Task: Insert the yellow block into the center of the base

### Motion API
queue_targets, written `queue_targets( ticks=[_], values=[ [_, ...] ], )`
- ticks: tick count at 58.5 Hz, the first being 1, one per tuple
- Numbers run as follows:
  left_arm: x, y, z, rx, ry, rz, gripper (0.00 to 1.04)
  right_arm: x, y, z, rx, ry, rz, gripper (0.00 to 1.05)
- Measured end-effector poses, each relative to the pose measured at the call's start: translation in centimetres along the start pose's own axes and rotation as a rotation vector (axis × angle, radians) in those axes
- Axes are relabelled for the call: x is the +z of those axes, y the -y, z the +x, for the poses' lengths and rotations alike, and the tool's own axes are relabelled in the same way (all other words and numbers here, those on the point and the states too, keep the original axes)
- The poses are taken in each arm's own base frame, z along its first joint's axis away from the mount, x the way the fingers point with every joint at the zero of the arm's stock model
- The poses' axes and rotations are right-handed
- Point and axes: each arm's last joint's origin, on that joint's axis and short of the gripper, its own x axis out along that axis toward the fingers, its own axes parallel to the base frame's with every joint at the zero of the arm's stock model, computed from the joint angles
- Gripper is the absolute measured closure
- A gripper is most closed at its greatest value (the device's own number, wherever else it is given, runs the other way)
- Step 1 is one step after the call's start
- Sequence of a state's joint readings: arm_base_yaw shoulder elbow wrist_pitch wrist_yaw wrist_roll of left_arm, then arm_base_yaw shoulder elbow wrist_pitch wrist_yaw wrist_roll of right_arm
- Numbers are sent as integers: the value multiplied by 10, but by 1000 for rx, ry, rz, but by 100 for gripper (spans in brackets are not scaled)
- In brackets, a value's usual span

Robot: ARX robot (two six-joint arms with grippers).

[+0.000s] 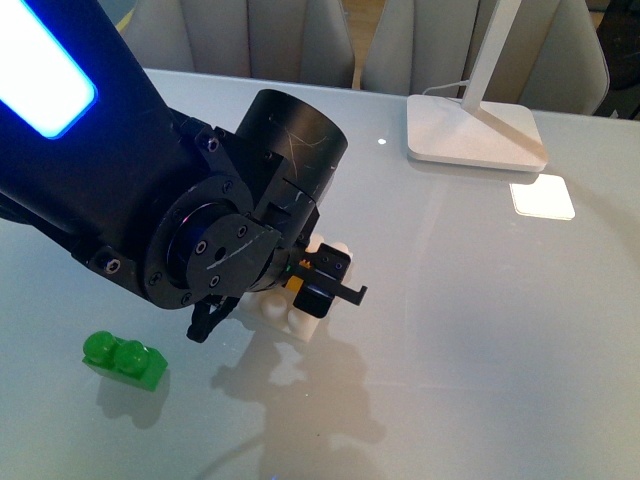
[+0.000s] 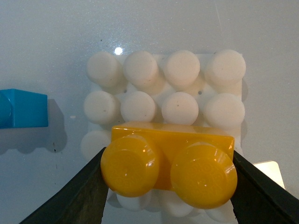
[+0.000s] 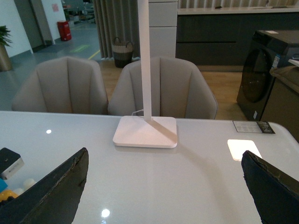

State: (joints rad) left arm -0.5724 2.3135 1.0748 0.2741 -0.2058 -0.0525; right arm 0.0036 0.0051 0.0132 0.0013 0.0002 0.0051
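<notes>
Yellow block [image 2: 168,158], glossy plastic with two domed studs, sits low and central in the left wrist frame, pinched by the left end effector [image 2: 169,189] over the rounded pegs of the white base [image 2: 187,70]. Right end effector [image 3: 161,189] gapes wide, empty, above the smooth bench [image 3: 201,163].

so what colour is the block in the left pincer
Yellow; the block shows best in the left wrist view.
</notes>
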Motion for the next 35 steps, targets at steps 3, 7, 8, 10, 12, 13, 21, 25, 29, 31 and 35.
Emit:
queue_targets(
  ticks=[3, 7, 8, 10, 12, 13, 21, 25, 29, 31, 35],
  values=[
    [0, -1, 0, 1, 0, -2, 42, 0, 0, 0, 0, 0, 0, 9],
    [0, -2, 1, 3, -1, -5, 42, 0, 0, 0, 0, 0, 0, 9],
    [1, -3, 1, 4, -1, -6, 42, 0, 0, 0, 0, 0, 0, 9],
    [0, -4, 1, 6, -2, -7, 42, 0, 0, 0, 0, 0, 0, 9],
    [1, -5, 2, 8, -2, -8, 42, 0, 0, 0, 0, 0, 0, 9],
    [1, -6, 2, 8, -3, -8, 42, 0, 0, 0, 0, 0, 0, 9],
    [1, -10, 3, 16, -5, -14, 42, 0, 0, 0, 0, 0, 0, 9],
    [0, -12, 3, 18, -6, -14, 42, 0, 0, 0, 0, 0, 0, 9],
    [0, -13, 4, 21, -7, -16, 42, 0, 0, 0, 0, 0, 0, 9],
    [0, -14, 4, 21, -7, -17, 42, 0, 0, 0, 0, 0, 0, 9],
    [0, -14, 4, 22, -8, -14, 42, 0, 0, 0, 0, 0, 0, 9]
  ],
)
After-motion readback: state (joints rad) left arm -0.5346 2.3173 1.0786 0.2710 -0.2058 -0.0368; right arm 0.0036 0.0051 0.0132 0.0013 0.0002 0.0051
